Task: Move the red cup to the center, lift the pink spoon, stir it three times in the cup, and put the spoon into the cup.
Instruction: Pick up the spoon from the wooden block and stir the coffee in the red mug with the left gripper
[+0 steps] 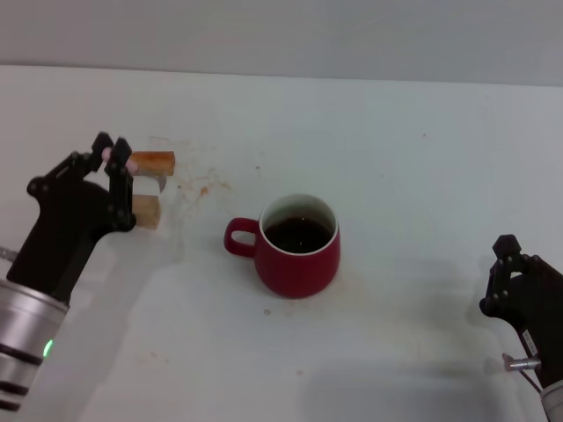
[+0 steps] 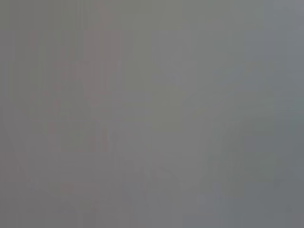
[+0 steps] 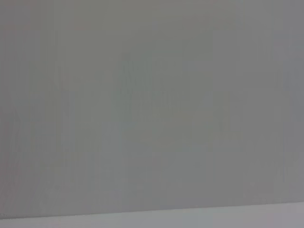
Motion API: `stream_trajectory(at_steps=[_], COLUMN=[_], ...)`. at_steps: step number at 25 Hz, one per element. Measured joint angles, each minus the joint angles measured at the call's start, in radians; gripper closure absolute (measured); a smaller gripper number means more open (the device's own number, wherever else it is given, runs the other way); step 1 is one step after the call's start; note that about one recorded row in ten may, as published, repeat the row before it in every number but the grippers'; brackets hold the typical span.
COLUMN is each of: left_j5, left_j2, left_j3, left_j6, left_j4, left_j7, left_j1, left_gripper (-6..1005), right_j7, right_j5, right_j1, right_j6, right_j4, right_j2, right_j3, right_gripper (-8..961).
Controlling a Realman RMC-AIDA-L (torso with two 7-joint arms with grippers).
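The red cup (image 1: 299,255) stands upright near the middle of the white table, its handle pointing towards my left side and dark liquid inside. My left gripper (image 1: 114,151) is at the far left, beside the tan blocks. Its fingers are closed around the pale pink handle of the pink spoon (image 1: 132,164), which shows on both sides of one finger. The spoon's bowl shows between the blocks. My right gripper (image 1: 508,257) is parked low at the right edge, well apart from the cup. Both wrist views show only plain grey.
Two tan rectangular blocks, one upper (image 1: 154,162) and one lower (image 1: 146,212), sit just right of my left gripper with the spoon's bowl between them. Brownish stains (image 1: 204,186) mark the table (image 1: 396,149) between the blocks and the cup.
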Motion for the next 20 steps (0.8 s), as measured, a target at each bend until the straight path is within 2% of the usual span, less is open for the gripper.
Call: stream_trajectory(at_steps=[6,11,20], left_j5=[0.015,0.086,0.168], left_j2=[0.006,0.011,0.017], left_j3=[0.002,-0.001,0.006], left_j6=[0.033,0.094,0.263], left_j4=[-0.026,-0.029,-0.037], left_j7=[-0.024,-0.060,-0.137], left_j1=[-0.020,-0.021,0.013], left_gripper=[856,854,848], right_j7=[0.001,0.000,0.000], right_j5=[0.003,0.026,0.225], right_j1=[-0.003,-0.039,-0.067], right_j6=[-0.004,-0.061,-0.120], right_j4=[-0.002,-0.019,-0.092], right_j2=[0.000,0.000,-0.001], right_j3=[0.002,0.035,0.043], right_gripper=[954,954,954])
